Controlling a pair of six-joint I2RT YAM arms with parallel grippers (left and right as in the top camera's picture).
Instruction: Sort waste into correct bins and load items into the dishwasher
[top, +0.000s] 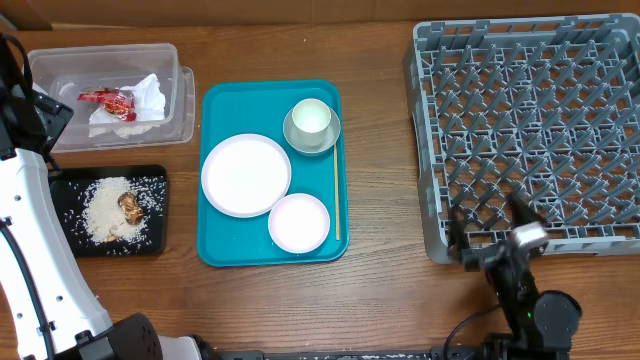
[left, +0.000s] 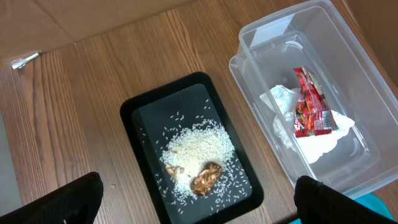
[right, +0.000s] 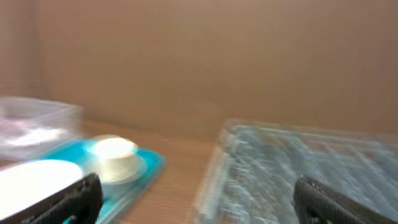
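Quick rundown of the desk (top: 380, 300). The waste looks sorted: the crumpled napkin (top: 148, 98) and the red snack wrapper (top: 108, 98) are both inside the clear tub (top: 60, 60) at the back left, wrapper lying on top of the napkin. Just in front of the tub, the black tray (top: 65, 235) holds a pile of rice (top: 103, 210) with some brown food bits (top: 130, 205) on it, plus a few stray grains scattered around inside the tray.

The dishes are all on the teal tray (top: 225, 250) in the middle. The big plate (top: 246, 175) is on its left side, the small plate (top: 298, 222) is at the front and touching or slightly overlapping it, and the bowl (top: 325, 140) is at the back with the little cup (top: 311, 117) sitting inside it. The wooden stick (top: 336, 195) lies along the tray's right edge. The grey dish rack (top: 530, 130) is off to the right with nothing in it.

The left fingers (left: 74, 199) are spread wide apart, holding nothing, hanging above the black tray and tub. The right fingers (right: 74, 199) are wide apart too and also bare, near the front left corner of the rack. The right wrist view is really blurry, but you can make out the cup, the teal tray and the rack.
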